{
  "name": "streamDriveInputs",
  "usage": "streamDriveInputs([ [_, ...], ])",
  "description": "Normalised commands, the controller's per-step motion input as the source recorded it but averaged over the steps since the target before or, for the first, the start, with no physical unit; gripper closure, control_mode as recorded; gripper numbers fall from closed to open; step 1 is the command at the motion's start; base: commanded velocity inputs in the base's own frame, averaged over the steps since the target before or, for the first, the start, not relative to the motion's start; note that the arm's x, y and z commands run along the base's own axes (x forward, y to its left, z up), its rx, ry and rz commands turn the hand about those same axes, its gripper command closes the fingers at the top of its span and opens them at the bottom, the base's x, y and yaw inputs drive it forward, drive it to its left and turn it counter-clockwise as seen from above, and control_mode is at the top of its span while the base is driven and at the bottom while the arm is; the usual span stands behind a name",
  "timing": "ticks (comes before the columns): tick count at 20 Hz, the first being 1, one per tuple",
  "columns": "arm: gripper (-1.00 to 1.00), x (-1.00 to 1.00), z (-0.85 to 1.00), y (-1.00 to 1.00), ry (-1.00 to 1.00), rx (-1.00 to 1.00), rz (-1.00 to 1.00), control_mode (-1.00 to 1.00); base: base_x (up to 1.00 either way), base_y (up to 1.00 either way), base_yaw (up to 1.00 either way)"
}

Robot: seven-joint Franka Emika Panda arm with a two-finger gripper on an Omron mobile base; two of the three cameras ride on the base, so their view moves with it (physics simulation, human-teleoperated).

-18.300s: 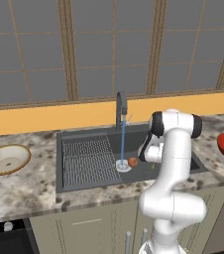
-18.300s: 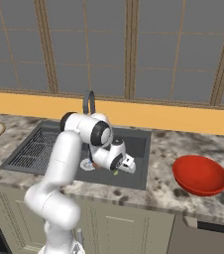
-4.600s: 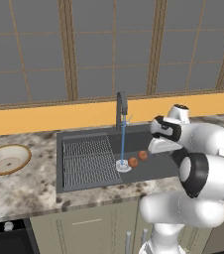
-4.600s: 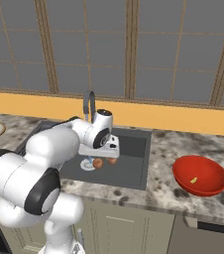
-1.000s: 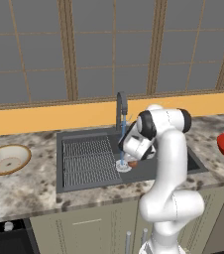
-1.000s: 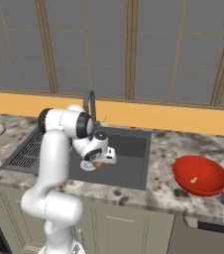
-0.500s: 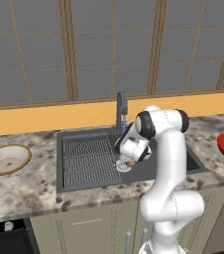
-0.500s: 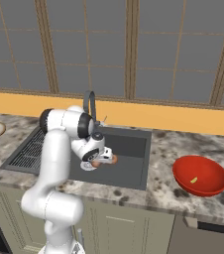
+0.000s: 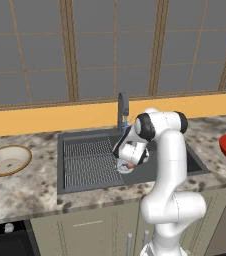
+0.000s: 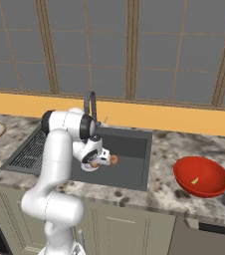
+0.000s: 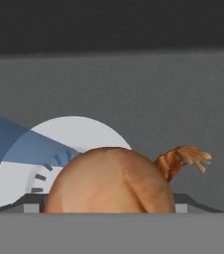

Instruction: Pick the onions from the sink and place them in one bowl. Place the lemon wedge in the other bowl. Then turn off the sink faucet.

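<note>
Left base view: gripper (image 9: 129, 163) low in the sink (image 9: 75, 182), over the drain by an onion (image 9: 129, 164); beige bowl (image 9: 5, 161) far left.

Right base view: second onion (image 10: 113, 160) just beside the hand; lemon wedge (image 10: 195, 181) already in the red bowl (image 10: 202, 177).

Hand view: onion (image 11: 111, 181) fills the space between the fingers. Cannot tell if the jaws grip yet. Best to close centred on the bulb, clear of the tip, then lift straight.
</note>
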Motion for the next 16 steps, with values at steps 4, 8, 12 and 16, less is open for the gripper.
streamDriveInputs([
  [4, 1.0, 0.0, 0.0, 0.0, 0.0, 0.0, 0.0, -1.0, 0.0, 0.0, 0.0],
  [8, 1.0, -0.09, 0.07, -0.21, -0.08, 0.0, 0.03, -1.0, 0.0, 0.0, 0.0],
  [12, 1.0, -0.32, 0.41, -0.44, -0.15, 0.0, 0.08, -1.0, 0.0, 0.0, 0.0],
  [16, 1.0, -0.42, 0.54, -0.46, -0.16, 0.0, 0.09, -1.0, 0.0, 0.0, 0.0],
])
